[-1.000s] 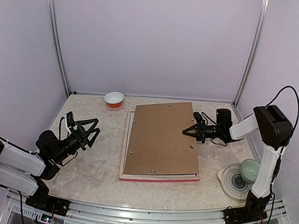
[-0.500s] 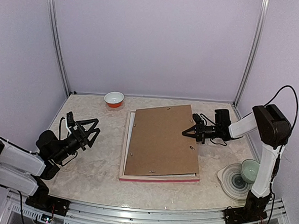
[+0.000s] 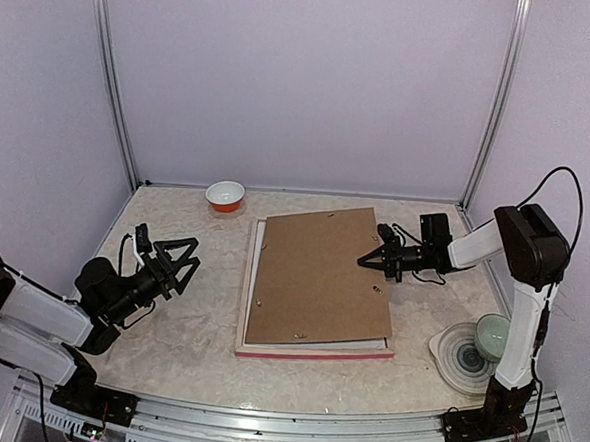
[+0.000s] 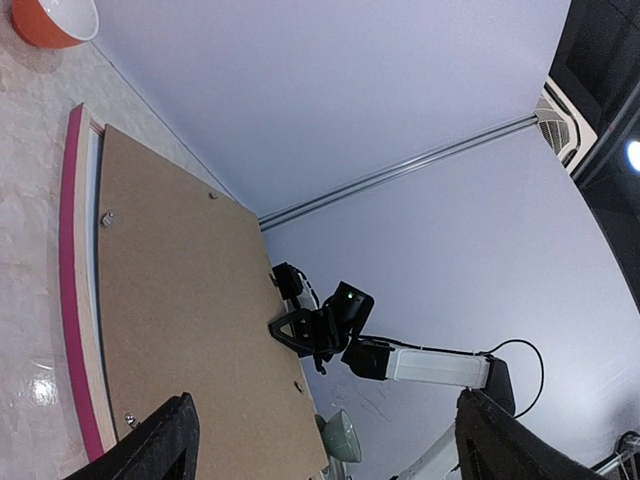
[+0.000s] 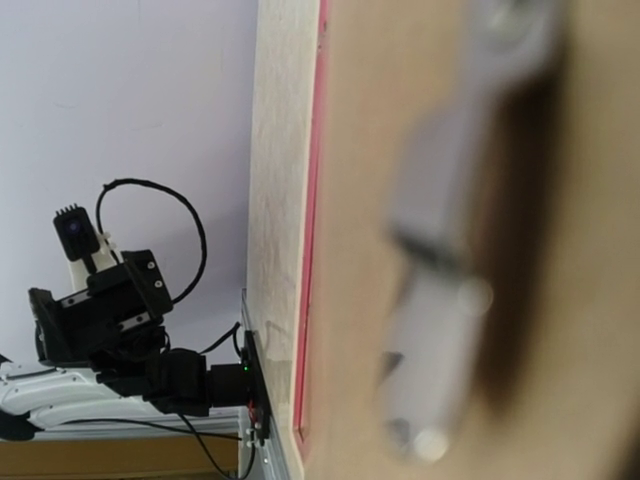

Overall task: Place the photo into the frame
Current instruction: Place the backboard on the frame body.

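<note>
Jaws of the left gripper (image 3: 168, 249) are seen spread wide with nothing between them, at 9 o'clock on the marbled beige table (image 3: 177, 349). Those of the right gripper (image 3: 365, 261) are closed, tips over the 3 o'clock edge of the brown backing board (image 3: 317, 277). The frame (image 3: 312, 354) lies flat at centre under the skewed board (the photo cannot be seen). Pale lilac walls (image 3: 304, 81) enclose the table.

From the left wrist, the pink frame edge is shown beside the board, with an orange bowl (image 4: 50, 20) beyond.

From the right wrist, a blurred metal tab (image 5: 440, 300) is seen against the board.
</note>
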